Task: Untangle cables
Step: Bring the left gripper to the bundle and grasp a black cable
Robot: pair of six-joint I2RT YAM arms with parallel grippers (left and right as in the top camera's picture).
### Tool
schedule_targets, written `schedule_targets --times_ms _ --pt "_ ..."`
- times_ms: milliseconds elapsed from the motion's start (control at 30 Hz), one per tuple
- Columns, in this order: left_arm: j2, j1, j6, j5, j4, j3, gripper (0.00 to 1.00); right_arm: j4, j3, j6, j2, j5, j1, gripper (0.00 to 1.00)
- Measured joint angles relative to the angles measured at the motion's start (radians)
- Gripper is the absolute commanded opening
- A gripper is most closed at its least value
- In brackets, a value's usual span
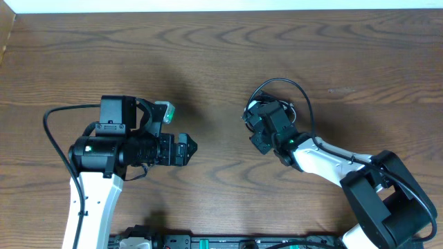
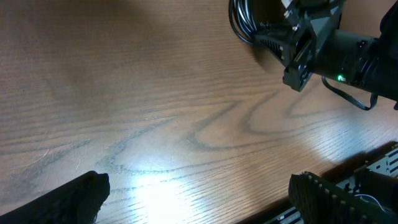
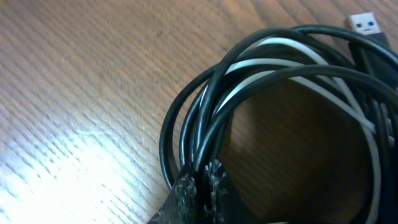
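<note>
The cables (image 3: 205, 106) lie in a coiled bundle of thin black cords with a white one among them. A silver USB plug (image 3: 364, 23) shows at the top right. My right gripper (image 3: 200, 175) is shut on the cables at the coil's near edge, with a dark strand pinched between its fingertips. From overhead, the right arm's own cable arcs out behind the right gripper (image 1: 252, 121). My left gripper (image 1: 188, 147) stands open over bare wood to the left, apart from the cables. In the left wrist view its fingers (image 2: 65, 198) are spread wide with nothing between them.
The wooden table (image 1: 208, 55) spreads around both arms. In the left wrist view the right arm's black wrist (image 2: 336, 53) sits at the top right with the cables (image 2: 241, 22) beside it. A black rail (image 1: 208, 242) runs along the near edge.
</note>
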Motion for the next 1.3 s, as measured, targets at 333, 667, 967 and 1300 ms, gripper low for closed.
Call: schedule_targets --times_ms 333,667,967,1300 --pt "0.000 0.000 0.035 0.082 0.001 0.000 1.00 0.018 -0.003 0.101 -0.243 -0.019 0.020 0.01" --pt "0.000 0.000 0.203 0.378 0.166 -0.002 0.99 0.018 0.004 0.108 -0.467 -0.079 0.020 0.01" --pt "0.005 0.000 0.226 0.436 0.327 -0.002 0.98 0.018 0.004 0.108 -0.467 -0.192 0.026 0.01" --pt "0.166 -0.050 0.224 0.432 0.364 -0.002 0.88 0.037 0.004 0.111 -0.532 -0.182 0.082 0.02"
